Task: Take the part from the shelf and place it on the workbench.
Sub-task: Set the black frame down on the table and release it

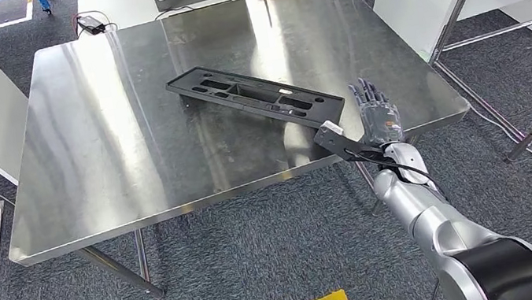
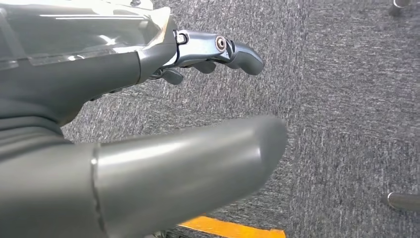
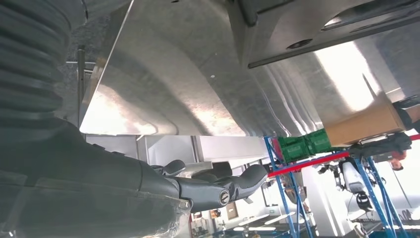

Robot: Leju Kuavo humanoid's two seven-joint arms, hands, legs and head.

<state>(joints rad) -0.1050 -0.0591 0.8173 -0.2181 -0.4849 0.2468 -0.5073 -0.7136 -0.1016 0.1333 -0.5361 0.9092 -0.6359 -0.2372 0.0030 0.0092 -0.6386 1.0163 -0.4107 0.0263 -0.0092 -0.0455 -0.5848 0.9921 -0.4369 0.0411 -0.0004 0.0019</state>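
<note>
Workbench (image 1: pixel 128 155), steel top, fills most of my head view; I'm standing at its near edge. The part (image 1: pixel 255 96), a long black moulded tray-like piece, lies flat on it, running from centre toward the near right corner, its near end close to that edge.

Right hand (image 1: pixel 377 113) hangs just right of the part's near end, fingers straight and apart, holding nothing. I judge the part placed and released.

Left hand (image 2: pixel 218 52) hangs over the carpet, fingers loosely apart, empty.

Risks as I read them:
- Right hand sits close to the part's end; pulling the arm in carelessly could clip it and drag it toward the edge.
- Smooth steel; I expect the part slides easily if nudged.
- The camera bracket (image 1: pixel 333 137) at the wrist is close to the table edge and could snag it.
</note>
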